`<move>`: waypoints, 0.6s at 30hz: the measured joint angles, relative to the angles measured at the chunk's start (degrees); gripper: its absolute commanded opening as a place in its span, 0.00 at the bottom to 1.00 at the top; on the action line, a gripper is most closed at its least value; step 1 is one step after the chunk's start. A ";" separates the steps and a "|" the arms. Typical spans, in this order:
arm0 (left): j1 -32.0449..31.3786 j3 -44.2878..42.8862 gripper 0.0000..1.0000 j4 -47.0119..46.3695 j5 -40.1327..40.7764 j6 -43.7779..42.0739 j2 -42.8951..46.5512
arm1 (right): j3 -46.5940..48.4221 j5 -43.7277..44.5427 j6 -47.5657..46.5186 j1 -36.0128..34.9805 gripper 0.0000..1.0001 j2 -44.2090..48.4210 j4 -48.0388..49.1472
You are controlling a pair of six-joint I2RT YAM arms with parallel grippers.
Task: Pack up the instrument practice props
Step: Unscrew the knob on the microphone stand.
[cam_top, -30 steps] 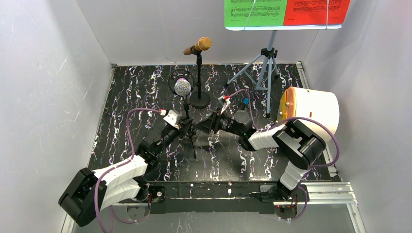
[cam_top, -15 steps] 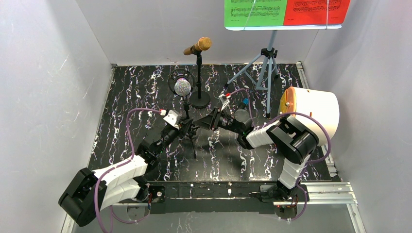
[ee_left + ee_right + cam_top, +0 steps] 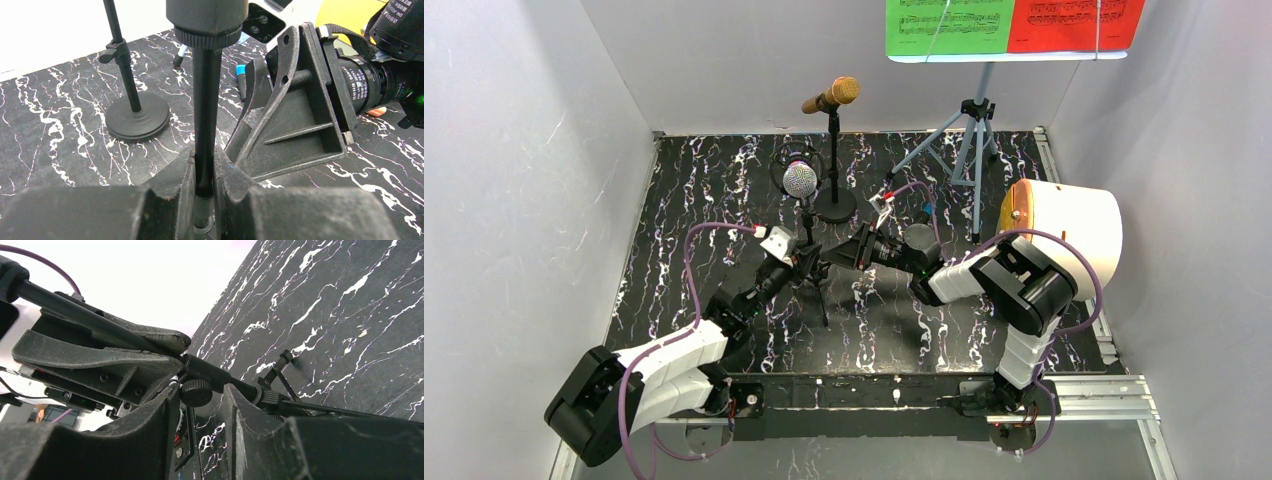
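Beside the round base (image 3: 136, 117), my left gripper (image 3: 204, 172) is clamped on the pole (image 3: 206, 100) of the purple mic (image 3: 800, 180), and my right gripper (image 3: 201, 396) has jaws apart astride its knob (image 3: 195, 391), which I should centre before closing.

The top view's upper edge cuts off the green sheet (image 3: 947, 27) and red sheet (image 3: 1076, 22); their notes are too small to read. In the left wrist view the mount (image 3: 207, 100) leaves the frame above, its foot hidden between the left fingers (image 3: 170, 200). A leg tip (image 3: 298, 362) blurs in the right wrist view.
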State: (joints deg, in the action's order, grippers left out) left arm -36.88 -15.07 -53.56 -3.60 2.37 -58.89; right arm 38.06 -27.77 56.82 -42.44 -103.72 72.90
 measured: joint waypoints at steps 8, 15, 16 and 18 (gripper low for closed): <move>0.00 0.00 0.00 0.00 0.13 0.02 0.00 | 0.81 -2.40 -4.90 -0.04 0.15 0.28 -1.27; 0.00 0.00 0.00 0.00 0.15 0.02 0.00 | 1.38 -3.89 -16.22 -0.11 0.01 2.12 -4.24; 0.00 0.00 0.00 0.02 0.13 0.02 0.00 | 1.57 -3.98 -19.26 -0.33 0.01 2.82 -5.64; 0.00 0.00 0.00 0.00 0.11 0.02 0.00 | 1.92 -3.89 -26.05 -0.87 0.01 4.50 -8.92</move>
State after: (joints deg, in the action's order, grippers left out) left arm -36.88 -15.07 -53.56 -3.49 2.39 -58.89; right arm 39.99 -31.66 30.76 -43.31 -99.22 63.99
